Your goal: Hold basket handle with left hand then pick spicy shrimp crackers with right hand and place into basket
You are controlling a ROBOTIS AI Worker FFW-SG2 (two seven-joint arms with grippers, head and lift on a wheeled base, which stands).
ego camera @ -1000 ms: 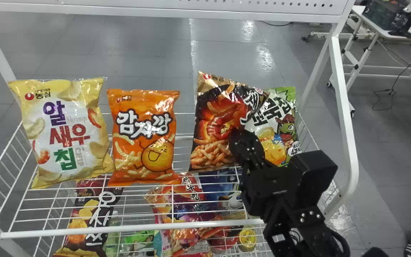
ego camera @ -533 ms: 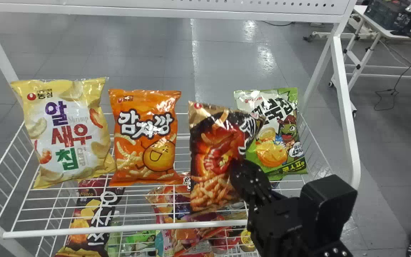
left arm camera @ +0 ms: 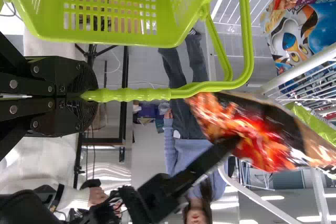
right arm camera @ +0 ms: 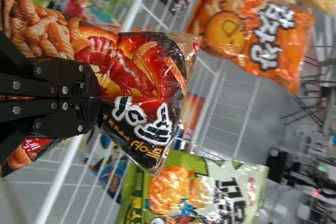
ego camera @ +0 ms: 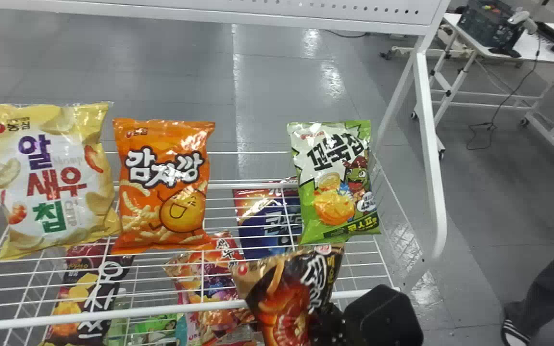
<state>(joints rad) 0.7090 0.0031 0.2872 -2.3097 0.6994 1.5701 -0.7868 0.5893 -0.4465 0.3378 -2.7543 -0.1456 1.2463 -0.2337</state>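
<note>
At the head view's bottom edge my right gripper [ego camera: 322,324] is shut on the black and red spicy shrimp crackers [ego camera: 284,293], in front of the rack's front rail. The right wrist view has the right gripper [right arm camera: 97,98] pinching the crumpled middle of the crackers bag [right arm camera: 142,72]. In the left wrist view my left gripper [left arm camera: 86,96] is shut on the handle [left arm camera: 131,95] of the green basket [left arm camera: 157,38]. The crackers [left arm camera: 257,129] are beside that handle, with the right arm behind; whether they touch cannot be told.
On the wire rack's upper shelf [ego camera: 137,312] stand a yellow chip bag [ego camera: 56,178], an orange bag [ego camera: 164,187] and a green and white bag [ego camera: 337,182]. More snack bags lie on the level below. A white frame post [ego camera: 433,144] rises at the right.
The right gripper has drawn the crackers off the shelf, back and down toward the head view's bottom edge. The rack has shifted left in that view.
</note>
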